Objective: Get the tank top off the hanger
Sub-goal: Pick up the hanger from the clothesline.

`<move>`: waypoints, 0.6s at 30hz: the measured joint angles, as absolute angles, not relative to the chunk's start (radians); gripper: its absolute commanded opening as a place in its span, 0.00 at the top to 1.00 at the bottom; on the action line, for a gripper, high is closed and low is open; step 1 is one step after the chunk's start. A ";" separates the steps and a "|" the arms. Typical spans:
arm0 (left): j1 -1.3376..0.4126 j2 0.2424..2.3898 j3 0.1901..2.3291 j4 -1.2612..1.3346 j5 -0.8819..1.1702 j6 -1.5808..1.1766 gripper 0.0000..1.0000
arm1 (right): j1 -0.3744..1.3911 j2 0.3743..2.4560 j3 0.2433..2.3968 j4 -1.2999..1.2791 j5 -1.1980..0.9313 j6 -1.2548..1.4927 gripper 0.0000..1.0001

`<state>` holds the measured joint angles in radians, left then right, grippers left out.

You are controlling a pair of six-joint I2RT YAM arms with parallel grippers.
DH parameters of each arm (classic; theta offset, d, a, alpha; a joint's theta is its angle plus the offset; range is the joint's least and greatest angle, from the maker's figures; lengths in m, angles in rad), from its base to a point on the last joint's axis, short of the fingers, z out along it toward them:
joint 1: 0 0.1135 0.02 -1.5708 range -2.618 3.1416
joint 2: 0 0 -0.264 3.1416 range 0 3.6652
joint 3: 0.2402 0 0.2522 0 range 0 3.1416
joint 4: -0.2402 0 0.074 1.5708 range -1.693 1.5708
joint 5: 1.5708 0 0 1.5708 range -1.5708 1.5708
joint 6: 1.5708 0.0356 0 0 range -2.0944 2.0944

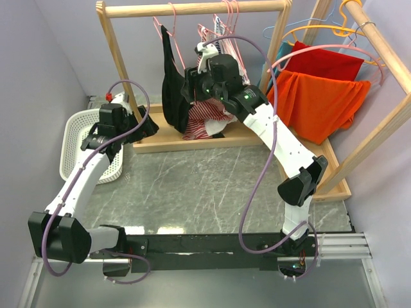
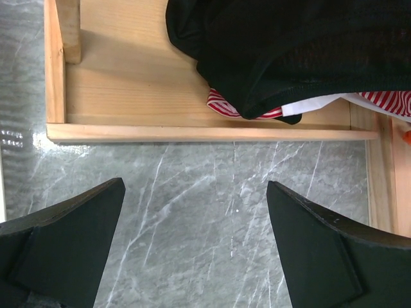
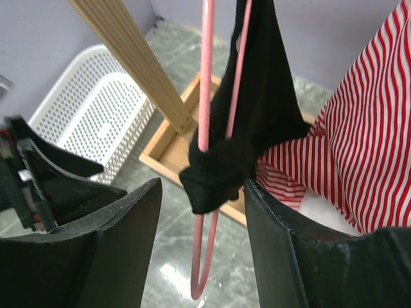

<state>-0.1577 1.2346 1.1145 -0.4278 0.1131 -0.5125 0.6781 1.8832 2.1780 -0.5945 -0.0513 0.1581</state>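
A black tank top [image 1: 172,90] hangs from a pink hanger [image 1: 172,25] on the wooden rack [image 1: 192,9]. In the right wrist view its strap [image 3: 221,170] is bunched on the pink hanger's end [image 3: 204,256], between my open fingers. My right gripper [image 1: 192,86] sits at the garment's right side, open around that strap and hanger. My left gripper [image 1: 151,128] is open and empty, high over the table at the left end of the rack base. In the left wrist view the black hem [image 2: 289,58] rests over the wooden base [image 2: 128,96].
A red-and-white striped garment [image 1: 207,119] lies on the rack base behind the black one. A white perforated basket [image 1: 80,144] stands at the left. Red and orange garments [image 1: 321,96] hang on a second rack at the right. Several pink hangers [image 1: 221,22] hang on the bar.
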 measured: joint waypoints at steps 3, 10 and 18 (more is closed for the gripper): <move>-0.158 1.241 1.114 -0.426 0.120 -0.513 0.01 | 0.678 1.883 2.178 -0.560 -0.051 0.156 0.32; -0.158 1.241 1.094 -0.423 0.136 -0.512 0.01 | 0.678 1.934 2.292 -0.559 -0.036 0.136 0.49; -0.158 1.247 1.096 -0.434 0.123 -0.479 0.00 | 0.678 1.948 2.312 -0.554 -0.027 0.132 0.53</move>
